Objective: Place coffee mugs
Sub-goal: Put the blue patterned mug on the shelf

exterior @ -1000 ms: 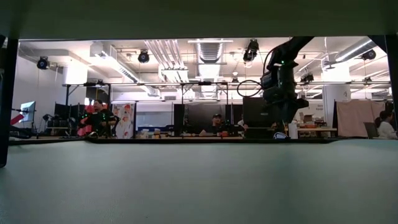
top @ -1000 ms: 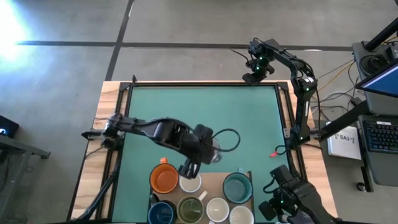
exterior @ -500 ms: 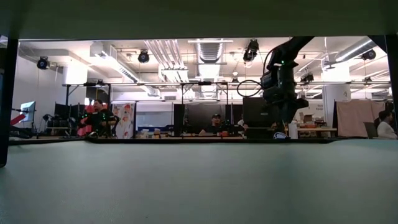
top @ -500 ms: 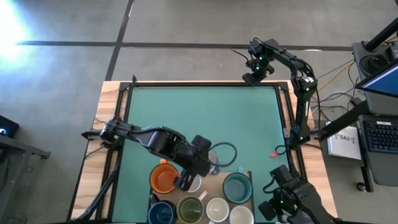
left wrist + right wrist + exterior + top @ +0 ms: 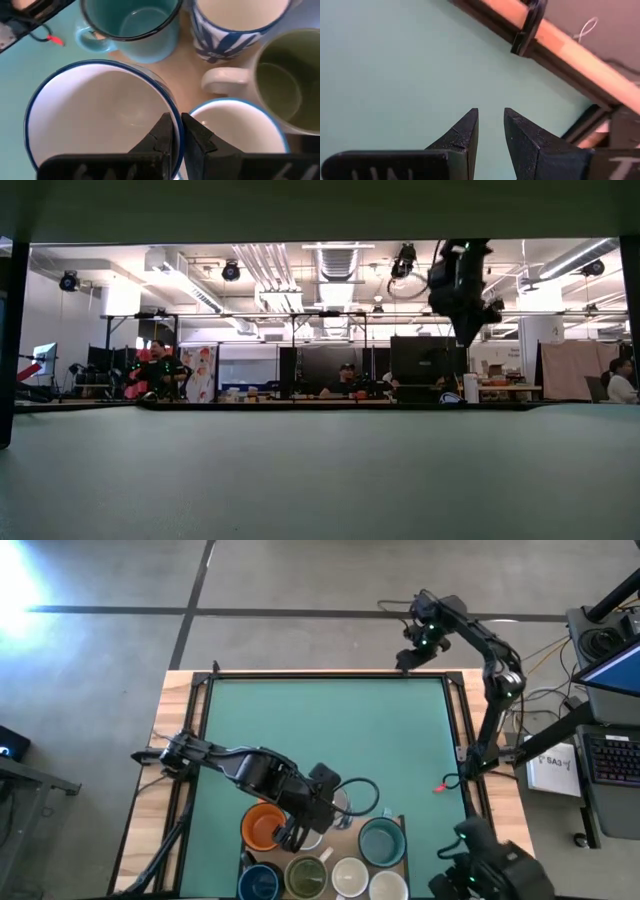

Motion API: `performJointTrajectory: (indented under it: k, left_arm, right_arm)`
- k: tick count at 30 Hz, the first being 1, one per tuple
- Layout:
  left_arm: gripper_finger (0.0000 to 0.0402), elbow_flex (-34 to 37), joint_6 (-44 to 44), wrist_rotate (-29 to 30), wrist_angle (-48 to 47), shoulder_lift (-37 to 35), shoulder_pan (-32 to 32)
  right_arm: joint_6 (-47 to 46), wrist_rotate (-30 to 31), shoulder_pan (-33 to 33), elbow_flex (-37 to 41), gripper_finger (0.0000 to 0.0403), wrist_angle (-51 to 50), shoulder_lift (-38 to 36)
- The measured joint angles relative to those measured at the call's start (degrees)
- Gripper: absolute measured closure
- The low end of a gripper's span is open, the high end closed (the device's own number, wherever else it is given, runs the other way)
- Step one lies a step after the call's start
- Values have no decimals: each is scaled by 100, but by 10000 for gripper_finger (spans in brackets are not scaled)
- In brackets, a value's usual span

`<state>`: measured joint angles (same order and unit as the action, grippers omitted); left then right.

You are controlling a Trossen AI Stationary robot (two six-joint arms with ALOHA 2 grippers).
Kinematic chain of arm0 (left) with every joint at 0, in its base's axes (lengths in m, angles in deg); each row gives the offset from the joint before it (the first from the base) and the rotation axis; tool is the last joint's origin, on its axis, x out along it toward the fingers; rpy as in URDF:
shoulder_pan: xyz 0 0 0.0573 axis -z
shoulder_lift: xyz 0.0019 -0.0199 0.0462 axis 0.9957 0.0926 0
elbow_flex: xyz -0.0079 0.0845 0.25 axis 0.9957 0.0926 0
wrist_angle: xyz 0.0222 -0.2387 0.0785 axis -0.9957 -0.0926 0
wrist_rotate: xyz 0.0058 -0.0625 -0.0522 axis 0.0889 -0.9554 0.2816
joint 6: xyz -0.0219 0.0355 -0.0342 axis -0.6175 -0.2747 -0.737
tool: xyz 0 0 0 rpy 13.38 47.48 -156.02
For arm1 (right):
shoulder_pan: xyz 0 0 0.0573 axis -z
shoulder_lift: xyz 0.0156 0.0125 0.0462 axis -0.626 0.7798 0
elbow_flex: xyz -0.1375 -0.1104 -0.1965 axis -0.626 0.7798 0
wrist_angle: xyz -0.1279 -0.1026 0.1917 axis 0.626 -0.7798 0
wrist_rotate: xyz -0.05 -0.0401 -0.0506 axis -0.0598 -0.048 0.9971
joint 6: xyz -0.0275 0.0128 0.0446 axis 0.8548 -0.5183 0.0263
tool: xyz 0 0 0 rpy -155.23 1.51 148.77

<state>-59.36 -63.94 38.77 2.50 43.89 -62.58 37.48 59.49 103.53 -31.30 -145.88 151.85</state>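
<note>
Coffee mugs are clustered at the near edge of the green table (image 5: 320, 730). The rim of a blue-rimmed white mug (image 5: 100, 120), beside the teal mug, is pinched by the left gripper (image 5: 177, 132), its fingers closed on the wall. The right gripper (image 5: 490, 125), slightly parted and empty, is held above the table's far right corner.

No text, label or number is legible except roughly 'SA3' on a white sign to the right of the table.

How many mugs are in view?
8, clustered at one table edge: orange, teal, blue, olive, three white, another white in the left fingers. More may be hidden.
</note>
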Motion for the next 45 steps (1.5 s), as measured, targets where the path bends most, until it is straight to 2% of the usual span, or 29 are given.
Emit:
performJointTrajectory:
  k: [7,13,18,30,35,45]
  left_arm:
    - [399,0,123,-230,19,0,-2]
    - [399,0,291,-464,114,0,-2]
    - [399,0,558,-465,189,46,-7]
    - [399,3,766,-526,190,195,-9]
    - [399,4,832,-730,234,197,-9]
    - [395,50,1021,-732,354,200,-9]
  right_arm:
    - [-80,-9,-6,127,321,176,-1081]
    - [-114,-60,-104,605,321,474,-2016]
    - [-224,-175,-261,1142,321,739,-2516]
    - [-273,-176,-610,2108,321,919,-3135]
    - [-329,-178,-656,2293,321,959,-3243]
    - [-442,-183,-796,2496,321,963,-3463]
